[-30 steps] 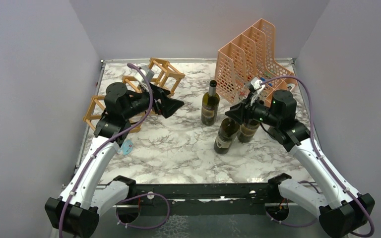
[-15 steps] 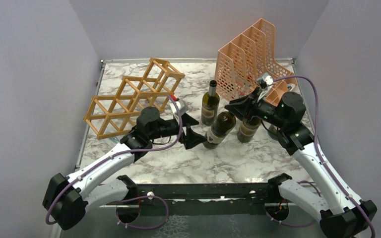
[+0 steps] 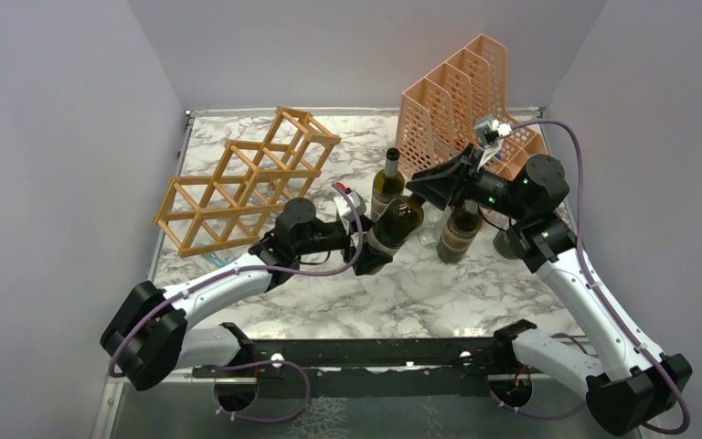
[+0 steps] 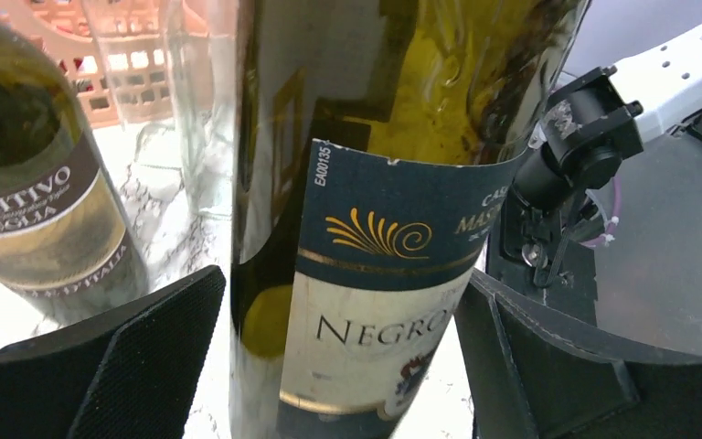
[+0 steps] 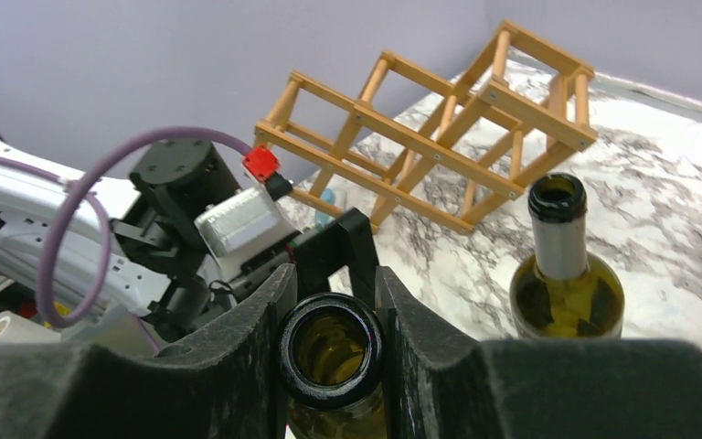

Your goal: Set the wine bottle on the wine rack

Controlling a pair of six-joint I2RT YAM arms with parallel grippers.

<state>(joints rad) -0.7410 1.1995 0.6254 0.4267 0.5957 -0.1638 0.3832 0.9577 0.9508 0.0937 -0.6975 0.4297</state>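
The marble table point(image 3: 475, 293) carries a peach mesh file holder point(image 3: 448, 101) at the back right. The wine rack point(image 3: 238, 187) lies at the back left, well apart from the wine bottle point(image 3: 391, 227). That bottle leans tilted near the middle. A second bottle point(image 3: 387, 187) stands just behind it and a third bottle point(image 3: 460, 230) close on its right. The right gripper point(image 5: 331, 320) is clamped on its neck, and only this wrist view shows the uncorked mouth. The left gripper point(image 4: 343, 293) is spread wide on either side of the body, gripping nothing. Only its camera shows the dark label.
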